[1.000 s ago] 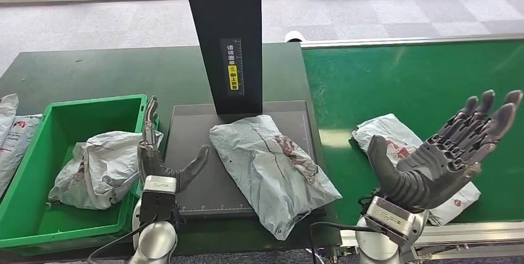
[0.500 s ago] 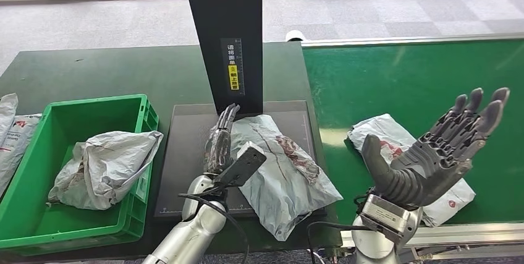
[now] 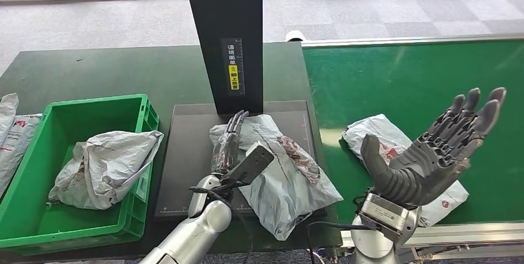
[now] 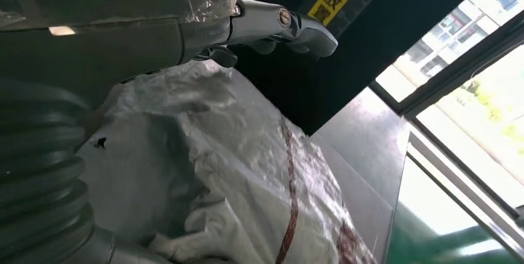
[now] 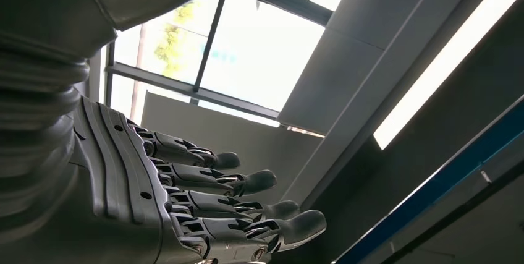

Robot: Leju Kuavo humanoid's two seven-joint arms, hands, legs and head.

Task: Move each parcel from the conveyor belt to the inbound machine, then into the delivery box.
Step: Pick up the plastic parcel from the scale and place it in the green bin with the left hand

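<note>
On the dark table, both robot hands spread open; several grey parcels (image 3: 278, 168) lie visible.

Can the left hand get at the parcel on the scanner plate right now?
Probably yes. The left hand lies open at the near left edge of the parcel on the scanner plate, fingers along its side, thumb over it. Nothing lies between them.
</note>
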